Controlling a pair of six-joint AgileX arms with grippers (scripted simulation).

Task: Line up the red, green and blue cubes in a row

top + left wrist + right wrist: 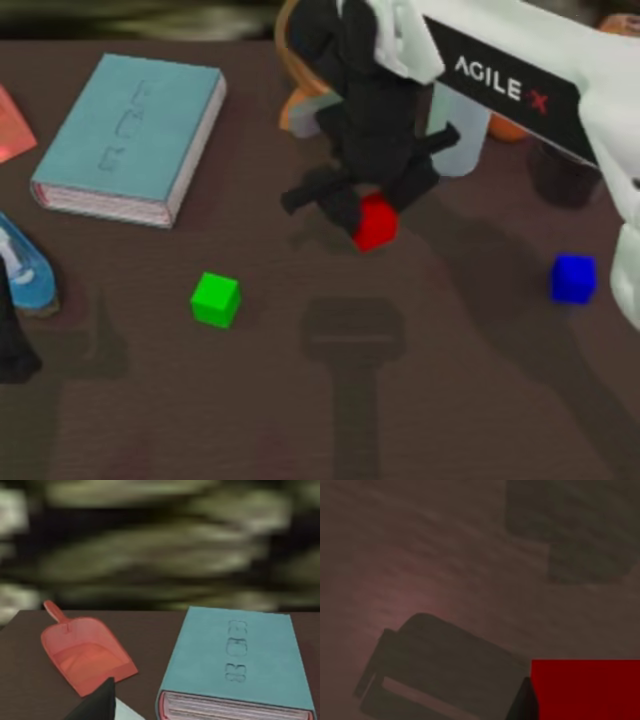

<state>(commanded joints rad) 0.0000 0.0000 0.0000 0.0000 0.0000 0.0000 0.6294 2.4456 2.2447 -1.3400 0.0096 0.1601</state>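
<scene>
The right gripper (372, 215) had its fingers closed on the red cube (377, 222), held mid-surface between the green cube (215, 299) and blue cube (573, 277), probably awaiting placement level with those 2.

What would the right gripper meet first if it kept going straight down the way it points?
Apart from the red cube already at the right gripper, probably only bare table; its height above the table is unclear.

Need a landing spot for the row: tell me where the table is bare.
Bare: the near strip below the green cube and blue cube. Crowded: the far edge behind the right claw at the red cube, and the book corner.
</scene>
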